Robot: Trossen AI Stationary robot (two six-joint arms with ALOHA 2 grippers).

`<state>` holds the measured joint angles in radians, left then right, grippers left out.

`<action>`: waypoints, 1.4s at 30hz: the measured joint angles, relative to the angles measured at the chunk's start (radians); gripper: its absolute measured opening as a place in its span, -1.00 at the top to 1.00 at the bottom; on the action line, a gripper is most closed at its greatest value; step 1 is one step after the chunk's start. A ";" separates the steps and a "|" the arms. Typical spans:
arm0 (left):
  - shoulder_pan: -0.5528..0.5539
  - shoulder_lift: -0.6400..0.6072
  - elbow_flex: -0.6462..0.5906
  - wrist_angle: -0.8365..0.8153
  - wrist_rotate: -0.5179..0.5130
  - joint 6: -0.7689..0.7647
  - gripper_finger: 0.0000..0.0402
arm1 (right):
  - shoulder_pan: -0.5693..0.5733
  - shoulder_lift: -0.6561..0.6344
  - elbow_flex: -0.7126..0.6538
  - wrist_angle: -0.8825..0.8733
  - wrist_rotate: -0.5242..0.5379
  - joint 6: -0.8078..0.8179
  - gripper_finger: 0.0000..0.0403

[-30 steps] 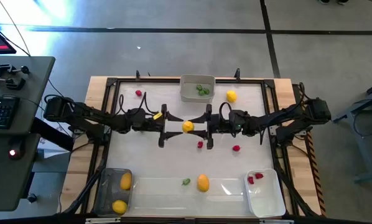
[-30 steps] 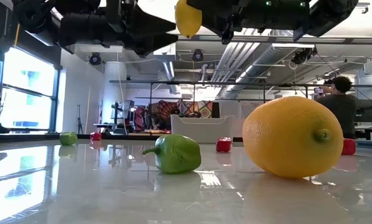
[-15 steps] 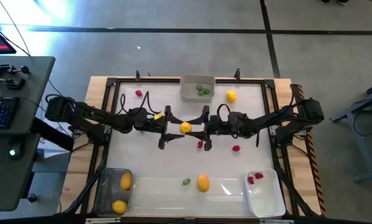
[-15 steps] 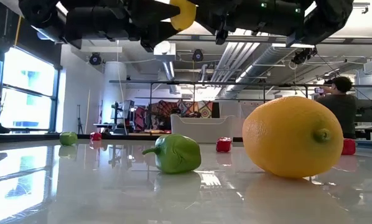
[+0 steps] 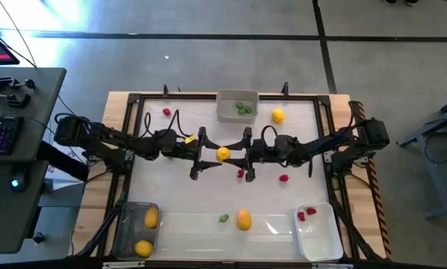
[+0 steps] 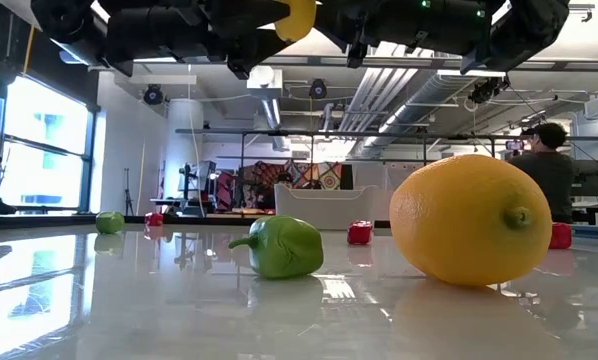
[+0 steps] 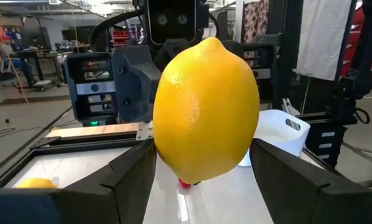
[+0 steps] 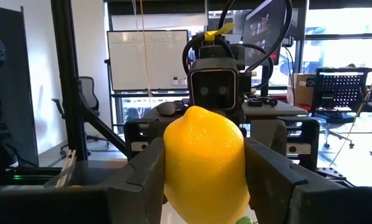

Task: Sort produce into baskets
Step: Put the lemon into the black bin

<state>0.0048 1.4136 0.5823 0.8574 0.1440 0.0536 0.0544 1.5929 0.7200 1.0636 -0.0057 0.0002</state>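
A yellow lemon (image 5: 222, 154) hangs in the air over the middle of the table, between my two grippers, which face each other. My right gripper (image 8: 204, 186) is shut on it. My left gripper (image 7: 203, 180) is open. Its fingers stand close on either side of the lemon's lower part (image 7: 201, 168). The lemon also shows at the top of the low view (image 6: 297, 15). The pale grey basket (image 5: 222, 112) stands at the far middle, the dark-tinted one (image 5: 126, 224) at the near left and the white one (image 5: 324, 243) at the near right. My right gripper pinches the lemon's two sides (image 8: 173, 168) between its two fingers, about the lemon's middle. The fingers lie level and come from the table's right side. The lemon is upright, pointed end up, lifted clear of the table. My left gripper: I cannot tell whether its fingers touch the lemon.
Loose on the table are a lemon (image 5: 278, 115) at the far right, a lemon (image 5: 244, 219) and a green piece (image 5: 223, 218) near the front, and red pieces (image 5: 241, 173), (image 5: 284, 178), (image 5: 166, 112). The grey basket holds green pieces, the dark one two lemons, the white one red pieces.
My right gripper has carried the lemon a little toward the table's left and slightly up, toward my left gripper. The lemon has stayed upright and clear of the table. In the last half second both arms have kept still.
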 joint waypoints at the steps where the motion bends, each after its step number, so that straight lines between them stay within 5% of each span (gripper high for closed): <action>1: 0.000 0.000 0.002 0.000 0.000 0.000 -0.22 | 0.000 0.000 0.000 0.000 0.000 0.000 0.19; 16: 0.000 0.011 0.010 0.007 0.003 0.003 0.05 | 0.000 -0.001 0.000 -0.012 0.009 -0.002 0.16; 30: 0.002 0.012 0.012 -0.117 0.007 0.030 0.14 | 0.006 -0.086 0.000 -0.135 0.051 -0.069 -0.41; 37: 0.000 -0.016 0.020 -0.363 0.004 0.062 0.14 | 0.021 -0.215 0.000 -0.356 0.203 -0.138 -0.35; 42: -0.029 -0.098 0.116 -0.787 -0.012 0.052 0.14 | 0.019 -0.273 0.000 -0.542 0.362 -0.132 -0.13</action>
<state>-0.0247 1.3160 0.6986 0.0702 0.1318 0.1059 0.0738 1.3198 0.7200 0.5212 0.3558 -0.1318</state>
